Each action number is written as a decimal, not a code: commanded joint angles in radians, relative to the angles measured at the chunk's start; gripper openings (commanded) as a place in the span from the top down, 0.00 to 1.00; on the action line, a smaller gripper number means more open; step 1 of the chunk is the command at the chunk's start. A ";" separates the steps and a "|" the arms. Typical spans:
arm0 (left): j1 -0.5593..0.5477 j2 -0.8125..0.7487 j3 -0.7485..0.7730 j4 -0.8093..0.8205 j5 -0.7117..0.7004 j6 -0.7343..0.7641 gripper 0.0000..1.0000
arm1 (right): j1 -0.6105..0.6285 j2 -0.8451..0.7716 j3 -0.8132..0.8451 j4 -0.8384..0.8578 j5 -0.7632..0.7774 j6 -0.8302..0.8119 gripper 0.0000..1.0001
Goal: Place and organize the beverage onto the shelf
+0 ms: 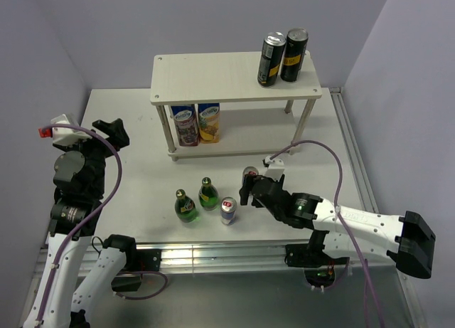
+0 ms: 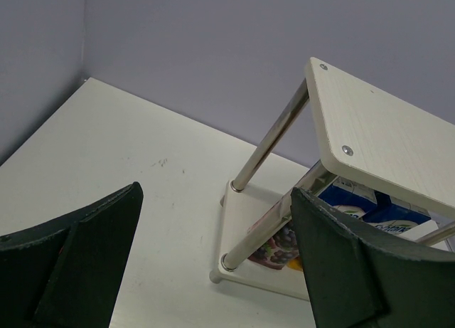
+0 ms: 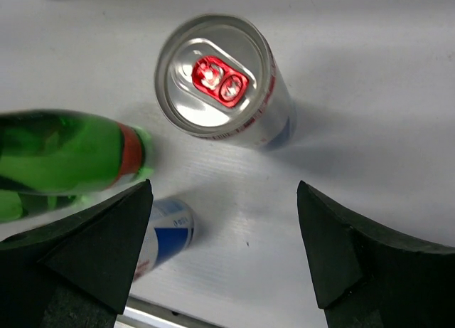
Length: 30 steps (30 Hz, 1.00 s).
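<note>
While the left gripper [image 2: 213, 264] gapes empty at left, the right gripper [image 3: 222, 257], also spread and empty, hovers with a can [image 3: 217, 79] just far of it.

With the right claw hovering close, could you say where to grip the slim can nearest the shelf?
Likely the middle of the slim can, from the right claw side: it stands upright, narrower than the open jaws; a green bottle flanks its left.
</note>
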 commanded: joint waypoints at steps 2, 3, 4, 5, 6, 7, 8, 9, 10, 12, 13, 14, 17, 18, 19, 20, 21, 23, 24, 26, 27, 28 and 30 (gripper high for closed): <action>0.005 0.004 0.005 0.008 0.012 -0.004 0.08 | 0.007 0.055 0.008 0.176 0.106 0.019 0.11; 0.005 0.004 0.005 0.008 0.012 -0.004 0.08 | 0.007 0.066 0.008 0.190 0.117 0.013 0.11; 0.005 0.004 0.005 0.008 0.012 -0.004 0.08 | 0.007 0.078 0.000 0.212 0.131 0.005 0.11; 0.005 0.003 0.005 0.008 0.012 -0.004 0.09 | 0.005 0.102 -0.005 0.261 0.140 -0.007 0.11; 0.007 0.003 0.005 0.008 0.014 -0.004 0.09 | 0.005 0.118 -0.006 0.286 0.155 -0.014 0.11; 0.005 0.003 0.005 0.009 0.014 -0.004 0.08 | 0.004 0.135 0.003 0.311 0.169 -0.020 0.11; 0.005 0.003 0.005 0.008 0.012 -0.004 0.08 | 0.000 0.173 0.012 0.314 0.186 -0.018 0.11; 0.007 0.003 0.005 0.009 0.014 -0.004 0.08 | -0.001 0.193 0.020 0.320 0.212 -0.023 0.11; 0.005 0.004 0.005 0.009 0.012 -0.004 0.08 | -0.001 0.211 0.037 0.334 0.224 -0.024 0.11; 0.005 0.004 0.005 0.008 0.012 -0.004 0.09 | -0.006 0.257 0.046 0.351 0.240 -0.035 0.13; 0.005 0.004 0.005 0.008 0.012 -0.002 0.09 | -0.010 0.273 0.055 0.378 0.246 -0.037 0.14; 0.005 0.004 0.007 0.009 0.012 -0.002 0.08 | -0.013 0.300 0.058 0.384 0.249 -0.035 0.18; 0.005 0.004 0.005 0.009 0.012 -0.002 0.08 | -0.024 0.340 0.063 0.411 0.261 -0.035 0.32; 0.005 0.004 0.005 0.009 0.012 -0.002 0.08 | -0.026 0.346 0.063 0.414 0.267 -0.037 0.36; 0.005 0.004 0.005 0.008 0.012 -0.002 0.09 | -0.029 0.353 0.063 0.420 0.270 -0.040 0.40; 0.005 0.004 0.007 0.009 0.012 -0.001 0.09 | -0.032 0.359 0.061 0.423 0.273 -0.044 0.51; 0.005 0.004 0.008 0.009 0.014 -0.002 0.09 | -0.033 0.360 0.061 0.427 0.273 -0.049 0.57; 0.005 0.004 0.007 0.009 0.015 -0.004 0.09 | -0.038 0.357 0.058 0.429 0.278 -0.057 0.72; 0.005 0.003 0.008 0.009 0.015 -0.002 0.09 | -0.039 0.354 0.057 0.427 0.279 -0.057 0.74; 0.005 0.003 0.008 0.009 0.014 -0.002 0.09 | -0.044 0.343 0.063 0.417 0.283 -0.063 0.78; 0.005 0.003 0.007 0.009 0.014 -0.002 0.09 | -0.044 0.336 0.066 0.411 0.286 -0.064 0.78; 0.005 0.003 0.007 0.008 0.014 -0.001 0.09 | -0.043 0.331 0.080 0.385 0.289 -0.066 0.79; 0.005 0.003 0.008 0.008 0.014 -0.002 0.09 | -0.044 0.307 0.110 0.362 0.299 -0.073 0.85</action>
